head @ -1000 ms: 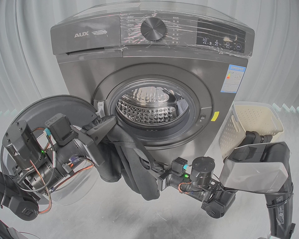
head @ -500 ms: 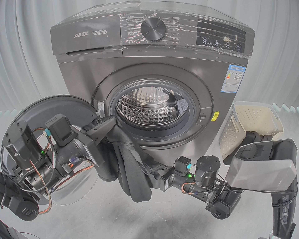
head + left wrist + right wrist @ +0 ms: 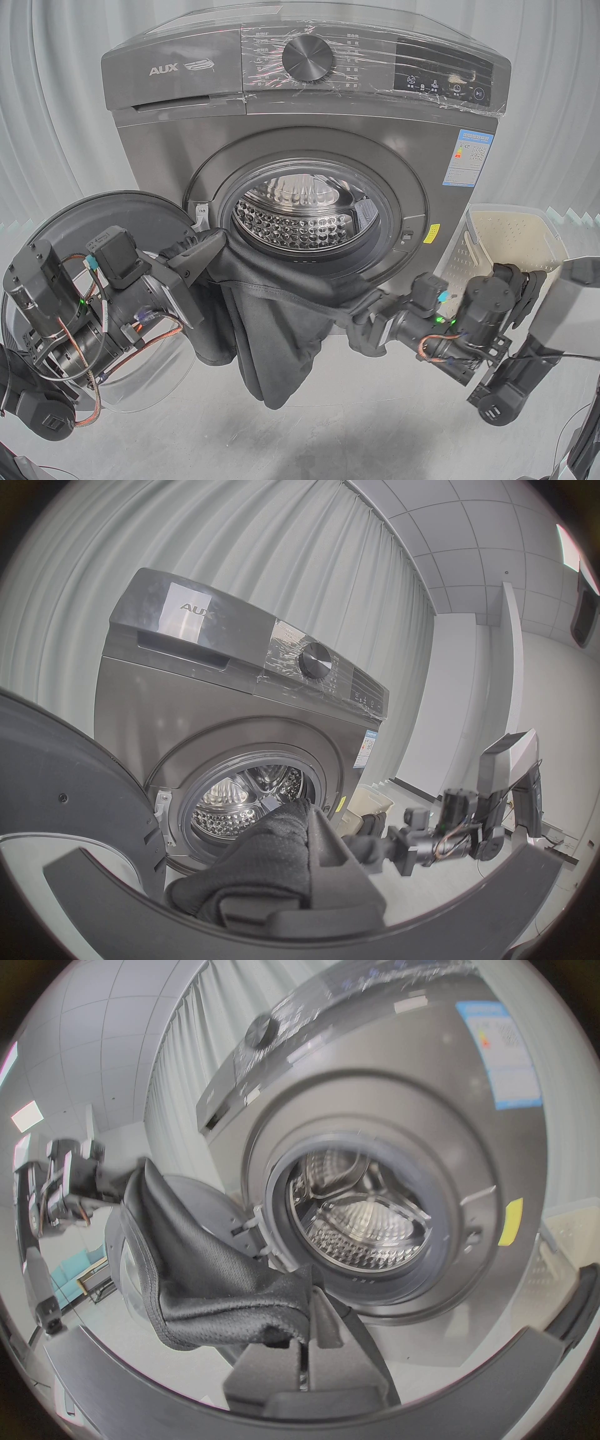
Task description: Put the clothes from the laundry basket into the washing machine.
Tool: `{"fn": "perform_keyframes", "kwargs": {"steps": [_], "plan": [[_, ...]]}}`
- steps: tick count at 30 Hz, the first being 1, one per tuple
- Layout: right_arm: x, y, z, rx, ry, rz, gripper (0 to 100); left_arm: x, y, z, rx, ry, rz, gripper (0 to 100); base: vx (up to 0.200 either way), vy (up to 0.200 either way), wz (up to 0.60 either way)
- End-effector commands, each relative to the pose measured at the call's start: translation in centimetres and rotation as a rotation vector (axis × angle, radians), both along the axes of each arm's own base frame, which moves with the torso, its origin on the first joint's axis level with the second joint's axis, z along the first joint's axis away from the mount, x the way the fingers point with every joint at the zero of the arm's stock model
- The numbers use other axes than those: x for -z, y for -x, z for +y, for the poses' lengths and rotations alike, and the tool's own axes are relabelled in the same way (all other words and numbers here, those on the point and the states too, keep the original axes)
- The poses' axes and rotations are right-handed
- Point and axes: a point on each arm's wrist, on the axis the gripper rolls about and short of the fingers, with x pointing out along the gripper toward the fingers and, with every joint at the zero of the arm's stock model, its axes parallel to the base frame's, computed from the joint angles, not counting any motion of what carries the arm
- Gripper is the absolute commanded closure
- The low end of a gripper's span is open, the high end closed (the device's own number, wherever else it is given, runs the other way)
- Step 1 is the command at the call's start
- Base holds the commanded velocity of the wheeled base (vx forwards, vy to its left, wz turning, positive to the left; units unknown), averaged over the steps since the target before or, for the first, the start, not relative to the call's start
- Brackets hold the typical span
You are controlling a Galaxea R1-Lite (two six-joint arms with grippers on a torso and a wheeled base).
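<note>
Your left end effector (image 3: 207, 245) and right end effector (image 3: 364, 310) both clenched on one black garment (image 3: 275, 325), stretched between them before the open mouth of one washing machine (image 3: 187, 144), one laundry basket (image 3: 519, 240) beside it.

Matt cloth against satin metal and shiny steel.
The dark garment (image 3: 275, 325) is matt, finely knit cloth; the washing machine (image 3: 187, 144) body looks satin grey metal, its drum (image 3: 294, 219) polished perforated steel, the control panel (image 3: 375, 69) under crinkled clear film. The laundry basket (image 3: 519, 237) is perforated, probably matt plastic. The floor (image 3: 350, 425) is smooth, faintly glossy.
</note>
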Motion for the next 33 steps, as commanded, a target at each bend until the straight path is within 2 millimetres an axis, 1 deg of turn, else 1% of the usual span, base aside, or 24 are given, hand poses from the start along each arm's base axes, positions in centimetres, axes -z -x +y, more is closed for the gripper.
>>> {"fn": "perform_keyframes", "kwargs": {"steps": [1,4,7,9,10,12,15,23,27,28,29,33], "plan": [[-4.7,2.2,-4.4,0.081,-0.072,-0.090,100,-0.1,0.1,0.2,-0.008,0.003,-0.005,100,0.000,0.000,0.00],[-5.9,2.3,-4.8,0.089,-0.092,-0.129,100,0.0,0.2,0.3,-0.006,0.000,-0.002,100,0.000,0.000,0.00],[-7.7,2.4,-5.1,0.110,-0.134,-0.188,100,0.0,0.3,0.4,-0.008,-0.002,-0.002,100,0.000,0.000,0.00],[-8.1,2.6,-5.2,0.116,-0.142,-0.199,100,0.1,0.3,0.4,-0.009,-0.005,0.000,100,0.000,0.000,0.00],[-8.8,3.0,-5.3,0.121,-0.158,-0.221,100,0.1,0.3,0.4,-0.012,-0.006,-0.003,100,0.000,0.000,0.00],[-9.4,3.3,-5.5,0.123,-0.168,-0.239,100,0.0,0.2,0.5,-0.017,-0.006,-0.004,100,0.000,0.000,0.00],[-10.3,3.2,-5.4,0.123,-0.190,-0.268,100,-0.1,0.2,0.5,-0.019,-0.004,-0.013,100,0.000,0.000,0.00],[-11.2,3.1,-5.3,0.124,-0.211,-0.298,100,-1.0,0.1,0.5,-0.019,0.038,-0.078,100,0.000,0.000,0.00],[-12.5,3.4,-5.5,0.126,-0.238,-0.340,100,-1.3,0.2,0.5,-0.019,0.048,-0.094,100,0.000,0.000,0.00],[-12.5,3.4,-5.5,0.126,-0.238,-0.340,100,-1.3,0.2,0.5,-0.019,0.048,-0.094,100,0.000,0.000,0.00],[-12.9,3.7,-5.7,0.128,-0.245,-0.352,100,-1.5,0.2,0.5,-0.019,0.051,-0.101,100,0.000,0.000,0.00],[-13.4,4.1,-5.9,0.126,-0.252,-0.363,100,-2.0,0.1,0.5,-0.020,0.069,-0.126,100,0.000,0.000,0.00]]}}
